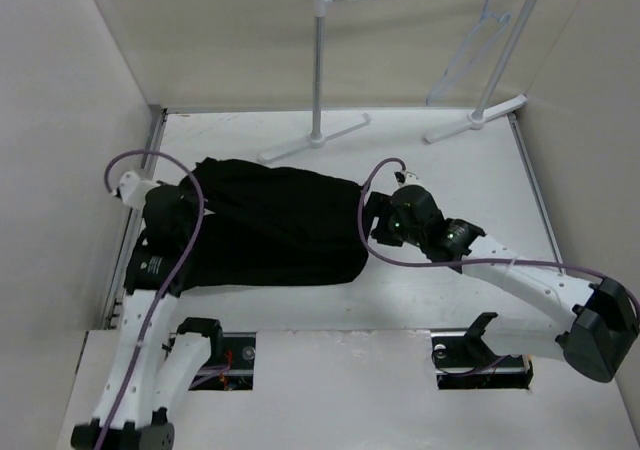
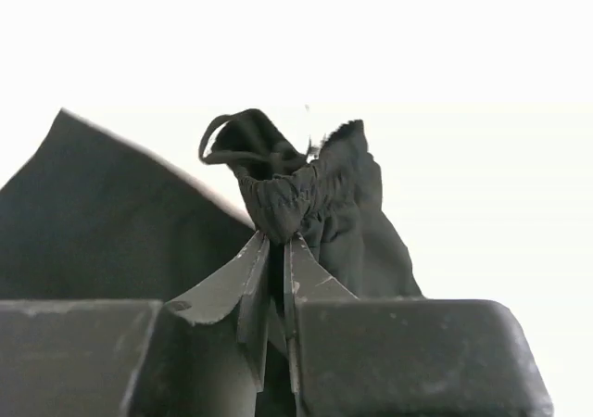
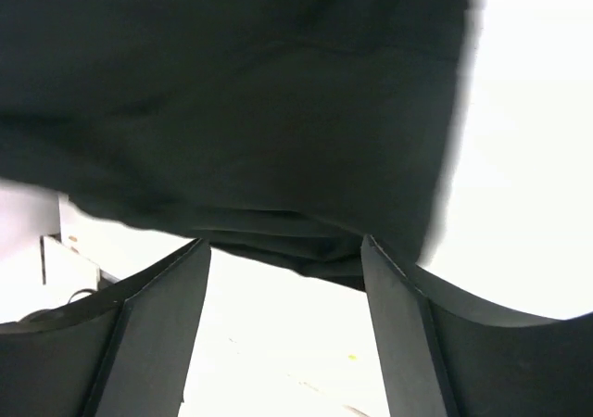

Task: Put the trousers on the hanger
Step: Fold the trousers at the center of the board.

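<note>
The black trousers (image 1: 275,228) are held up over the white table, left of middle. My left gripper (image 1: 190,192) is at their left end; in the left wrist view it (image 2: 276,239) is shut on a bunched, gathered edge of the trousers (image 2: 310,195). My right gripper (image 1: 372,222) is at the trousers' right edge; in the right wrist view it (image 3: 283,250) is open, with the hem of the trousers (image 3: 241,111) just beyond and partly between the fingertips. The pale hanger (image 1: 478,45) hangs from the rack's bar at the back right.
The white tube garment rack (image 1: 320,60) stands at the back, its two feet (image 1: 312,140) on the table just beyond the trousers. Pale walls close in the left, back and right. Purple cables (image 1: 150,160) loop by each wrist.
</note>
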Action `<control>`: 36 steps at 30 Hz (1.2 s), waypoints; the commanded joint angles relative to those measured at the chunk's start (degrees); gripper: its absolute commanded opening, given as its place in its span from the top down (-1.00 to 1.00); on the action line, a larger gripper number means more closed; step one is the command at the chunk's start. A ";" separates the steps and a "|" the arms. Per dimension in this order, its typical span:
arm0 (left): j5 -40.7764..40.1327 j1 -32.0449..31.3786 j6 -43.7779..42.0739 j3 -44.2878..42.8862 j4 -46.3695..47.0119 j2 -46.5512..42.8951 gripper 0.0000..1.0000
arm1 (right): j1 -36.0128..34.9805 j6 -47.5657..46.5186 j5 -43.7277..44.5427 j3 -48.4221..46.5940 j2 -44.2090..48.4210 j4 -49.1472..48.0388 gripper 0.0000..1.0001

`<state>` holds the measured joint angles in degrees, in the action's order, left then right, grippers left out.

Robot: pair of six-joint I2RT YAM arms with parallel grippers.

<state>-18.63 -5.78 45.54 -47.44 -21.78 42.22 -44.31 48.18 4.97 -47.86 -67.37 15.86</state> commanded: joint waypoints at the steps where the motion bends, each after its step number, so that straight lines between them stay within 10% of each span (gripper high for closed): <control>1: -16.22 0.29 1.56 -1.69 -13.69 -5.90 1.00 | 1.38 -1.42 -3.73 -0.04 -0.29 -5.22 -0.49; 6: -26.10 3.79 10.69 7.34 -25.49 -11.98 0.96 | 1.82 -5.11 -4.89 -2.06 -7.14 -6.36 -0.67; 16: -9.60 23.74 18.18 18.34 -28.76 -5.22 0.95 | 4.90 -5.31 -21.57 -9.98 -27.01 -20.05 -0.82; 20: -8.44 22.62 18.36 19.75 -27.97 -6.09 0.96 | 5.60 1.46 -24.74 -9.88 -32.81 -28.85 -0.73; 22: -8.70 22.44 18.36 19.67 -27.88 -6.18 0.96 | 5.69 4.54 -26.41 -11.20 -36.76 -31.23 -0.59; 27: -8.26 21.74 17.92 19.84 -26.12 -5.83 0.96 | 7.96 8.24 -26.25 -10.17 -37.49 -33.78 0.62; 36: -3.07 11.04 21.78 17.83 -11.90 5.57 0.98 | 24.83 5.52 -22.46 11.35 -11.50 -28.00 0.85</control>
<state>-20.25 9.02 64.45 -27.99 -40.01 43.48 -24.36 55.24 -20.93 -42.22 -87.31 -12.34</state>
